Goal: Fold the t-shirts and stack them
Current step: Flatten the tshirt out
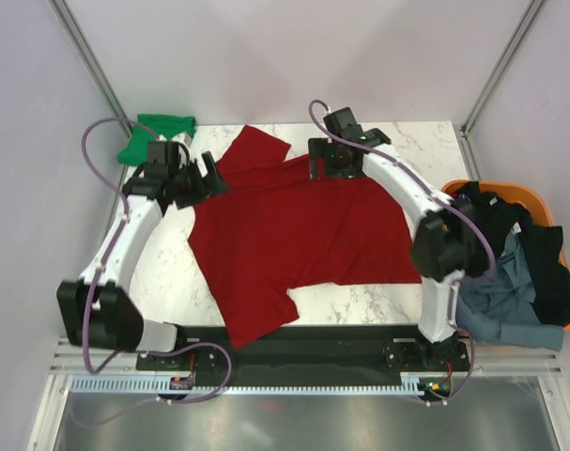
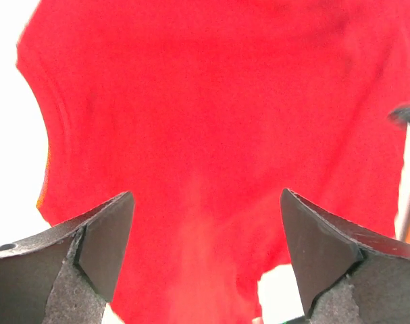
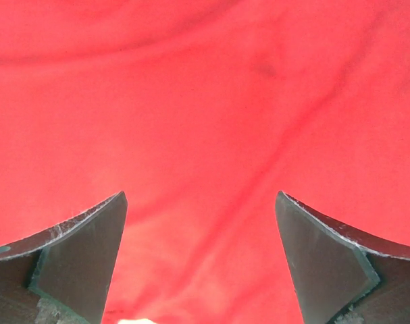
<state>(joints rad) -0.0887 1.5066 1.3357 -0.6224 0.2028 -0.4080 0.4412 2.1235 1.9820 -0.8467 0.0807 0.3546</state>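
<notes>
green t-shirt (image 1: 153, 130) half hidden, basket (image 1: 538, 201) mostly covered

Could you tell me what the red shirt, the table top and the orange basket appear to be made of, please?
Red shirt: soft matte knit cloth, likely cotton; it wrinkles and drapes.
Table top: white, grey-veined, looks like marble or a laminate imitation.
Orange basket: smooth rim, probably plastic.

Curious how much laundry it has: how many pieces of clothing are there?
4: a dark red shirt spread mid-table, a green shirt at the far-left corner, a black garment and a grey-blue garment in the orange basket; more may hide beneath.
</notes>
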